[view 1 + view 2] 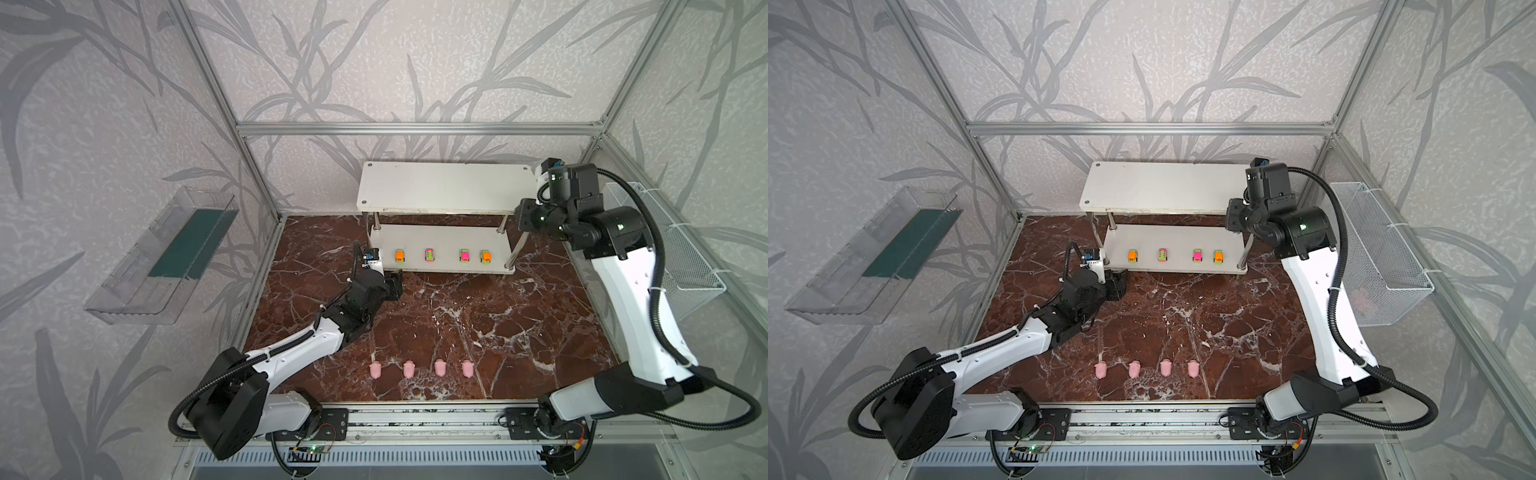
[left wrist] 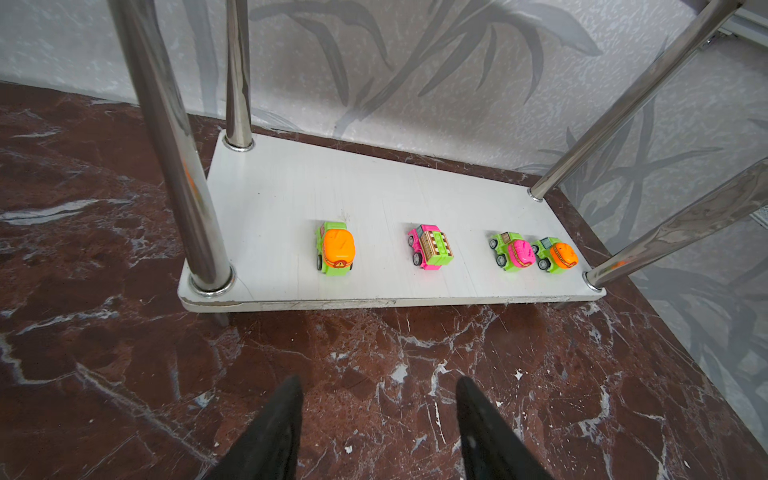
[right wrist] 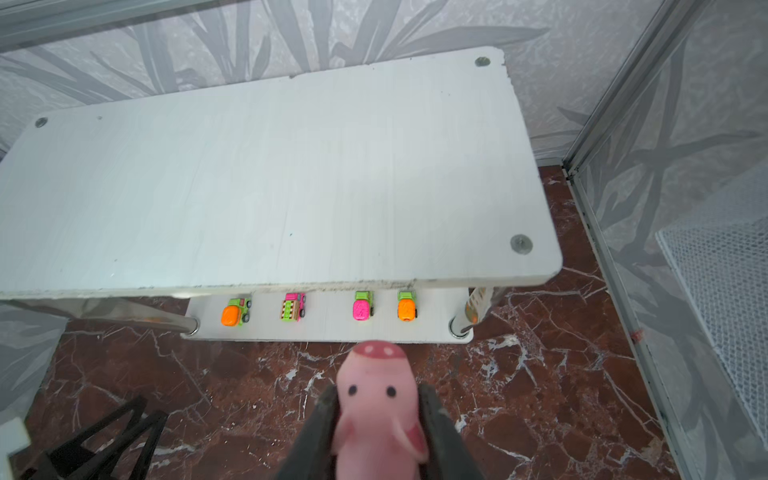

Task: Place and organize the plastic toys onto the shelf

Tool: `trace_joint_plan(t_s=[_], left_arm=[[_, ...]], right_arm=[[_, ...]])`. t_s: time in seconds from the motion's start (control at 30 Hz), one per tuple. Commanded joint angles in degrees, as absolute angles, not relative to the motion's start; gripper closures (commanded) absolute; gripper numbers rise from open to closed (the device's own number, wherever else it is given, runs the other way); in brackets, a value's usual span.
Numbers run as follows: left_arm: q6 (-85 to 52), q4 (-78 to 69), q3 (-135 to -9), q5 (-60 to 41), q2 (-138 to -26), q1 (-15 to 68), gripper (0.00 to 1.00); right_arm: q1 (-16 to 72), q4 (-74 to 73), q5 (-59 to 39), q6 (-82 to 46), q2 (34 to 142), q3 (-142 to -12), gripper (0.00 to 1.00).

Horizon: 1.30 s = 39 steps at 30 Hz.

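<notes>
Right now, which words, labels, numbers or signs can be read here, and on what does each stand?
No word or number is readable.
Orange car at the row's left end: a small triangle sign; the marks beside it are too small.
Pink truck: printed panel, blurred.
Orange car at the right end: side marks, too small.
Pig: no text.

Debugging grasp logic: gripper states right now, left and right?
Left gripper: open, holding nothing.
Right gripper: shut on the pink pig figure.
</notes>
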State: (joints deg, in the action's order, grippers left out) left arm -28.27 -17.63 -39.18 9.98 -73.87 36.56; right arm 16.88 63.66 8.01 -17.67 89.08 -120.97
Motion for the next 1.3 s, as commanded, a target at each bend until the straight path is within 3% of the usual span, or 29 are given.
trace_joint_plan(t_s=[0.0, 0.43, 1.27], left_arm=[[-29.1, -19.1, -38.9, 9.3, -74.9, 36.1, 0.43], [-29.6, -18.0, -39.5, 7.9, -76.6, 36.1, 0.43], [-30.3, -19.2, -38.7, 7.5, -77.3, 36.0, 0.43]], right_arm=[[15.4, 66.6, 4.8, -13.1, 94.1, -127.9, 0.68], [9.5, 79.9, 2.0, -10.3, 117.5, -162.3, 0.68], [8.4, 78.8, 2.4, -10.3, 121.4, -159.7, 0.64]])
